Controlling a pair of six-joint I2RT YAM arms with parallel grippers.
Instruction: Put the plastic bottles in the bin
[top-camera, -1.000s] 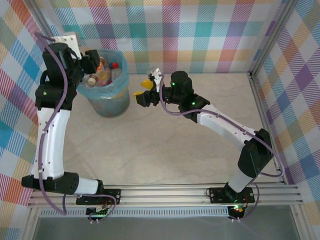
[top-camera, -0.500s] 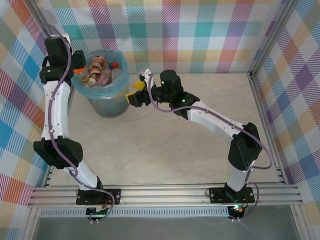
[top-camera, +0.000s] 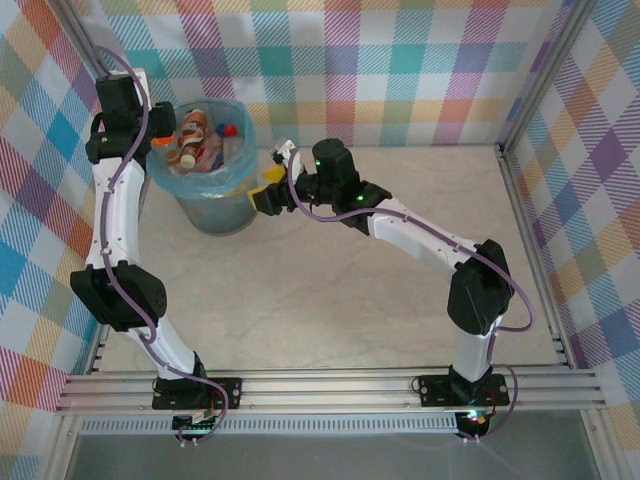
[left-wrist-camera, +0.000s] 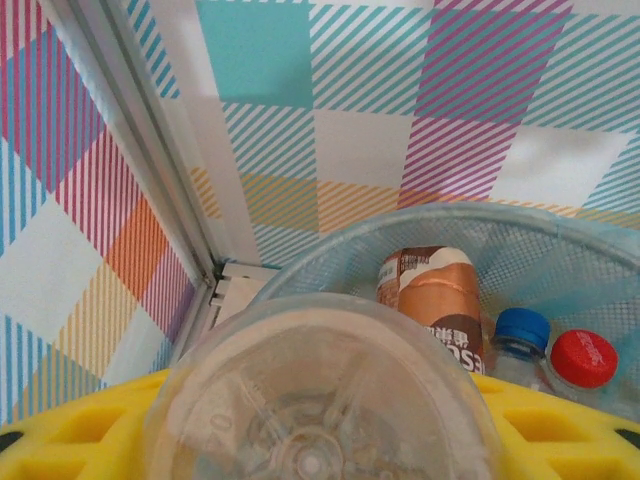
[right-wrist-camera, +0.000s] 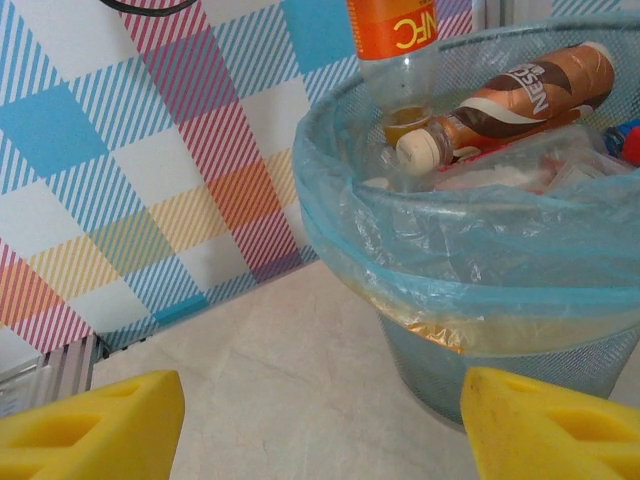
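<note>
Left tool (left-wrist-camera: 320, 440) is clamped on the orange-labelled bottle (left-wrist-camera: 320, 400). The bottle's clear round base sits right up against the wrist camera, with the yellow fingers (left-wrist-camera: 70, 445) closed in on either side. Its long axis runs straight ahead of the tool, neck leading, and the bin (left-wrist-camera: 560, 215) lies directly beyond and below. From the right wrist view the same bottle hangs neck-down over the bin's mouth, inside the line of the rim. That's the relation that matters, and the drop looks lined up to me. I'd say letting go is all this one needs.

Ahead of the left tool, down in the bin, a brown Nescafé bottle (left-wrist-camera: 430, 290) lies across the heap. A blue-capped bottle (left-wrist-camera: 522, 330) and a red-capped bottle (left-wrist-camera: 585, 355) sit just beside it.

Right tool (right-wrist-camera: 320, 420) is spread wide with nothing between its fingers. The bin stands ahead of it and off to its right on the worktop (right-wrist-camera: 260, 350). Overhead, that tool is near the bin's wall but apart from it. The left arm is clearly the one in play.

Hard to read: the held bottle's upper end is cut off at the top of the right wrist view. I can't tell whether its neck touches the heap or whether it carries a cap. The lower bottles blur behind the blue bag liner (right-wrist-camera: 420, 250)
</note>
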